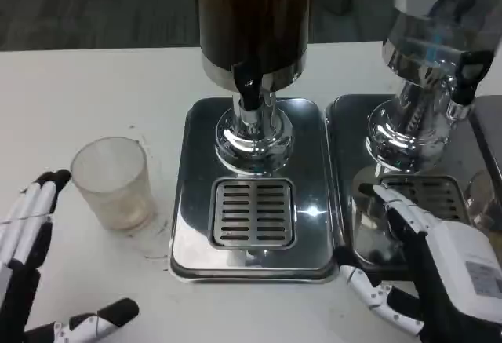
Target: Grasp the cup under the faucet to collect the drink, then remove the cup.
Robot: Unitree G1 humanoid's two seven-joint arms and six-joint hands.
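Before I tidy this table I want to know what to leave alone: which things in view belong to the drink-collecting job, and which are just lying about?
Belong to the job:
- clear plastic cup, on the table left of the drip tray
- dark drink dispenser with its black faucet
- its drip tray
- left hand, open beside the cup

Lying about:
- second dispenser on the right
- right hand, resting at that dispenser's tray

- Your left hand (35, 264) is raised at the near left, fingers (35, 209) stretched toward the far side, thumb (102, 319) splayed out to the right, holding nothing.
- Your right hand (427, 268) sits at the near right, white back facing up, fingers (400, 206) reaching far and left, thumb (376, 296) apart below, empty.
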